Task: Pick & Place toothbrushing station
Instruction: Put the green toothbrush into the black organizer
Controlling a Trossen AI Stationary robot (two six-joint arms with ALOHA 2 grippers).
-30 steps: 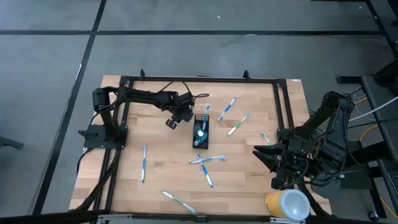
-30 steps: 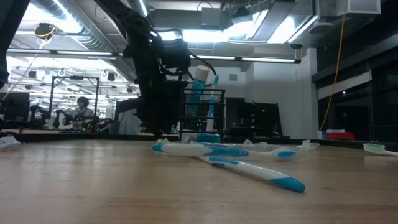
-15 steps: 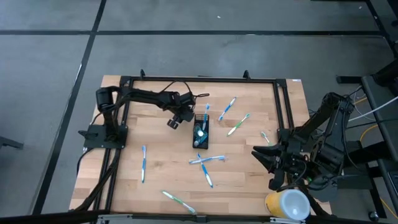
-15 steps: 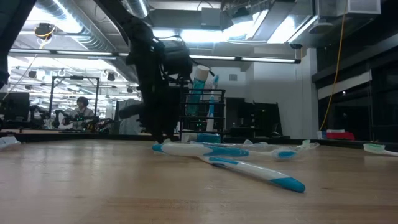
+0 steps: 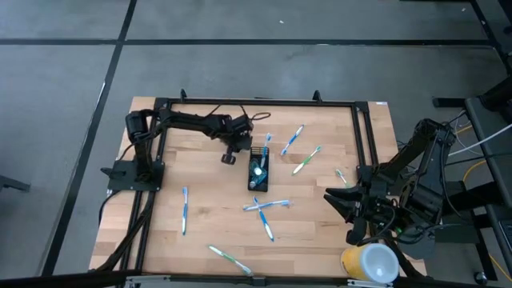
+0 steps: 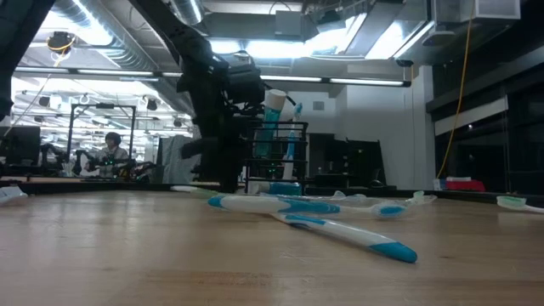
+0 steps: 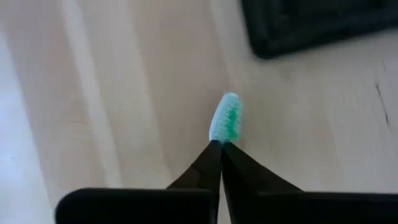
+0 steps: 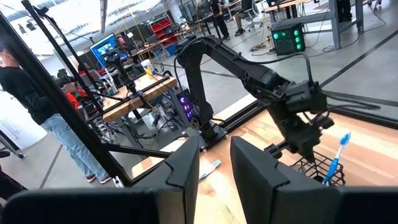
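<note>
The black mesh holder (image 5: 258, 169) stands upright near the middle of the wooden table (image 5: 208, 232), already carrying a blue tube (image 6: 274, 121) and one blue-white toothbrush (image 5: 266, 146) poking out of its far end. Just to its left, the left gripper (image 5: 229, 154) hovers with fingers pressed together on a green-bristled toothbrush (image 7: 226, 118), whose head shows beyond the tips in the left wrist view. By the look of it, this brush is just being picked up.

Most of the work remains: two brushes (image 5: 299, 149) lie to the far right of the holder, a crossed cluster (image 5: 266, 210) just near of it, one (image 5: 185, 210) to the near left, another (image 5: 230, 259) by the near edge, and a small one (image 5: 342, 177) far right. The right gripper (image 5: 338, 201) waits at the right edge, fingers spread, beside a yellow-and-white cup (image 5: 370, 262).
</note>
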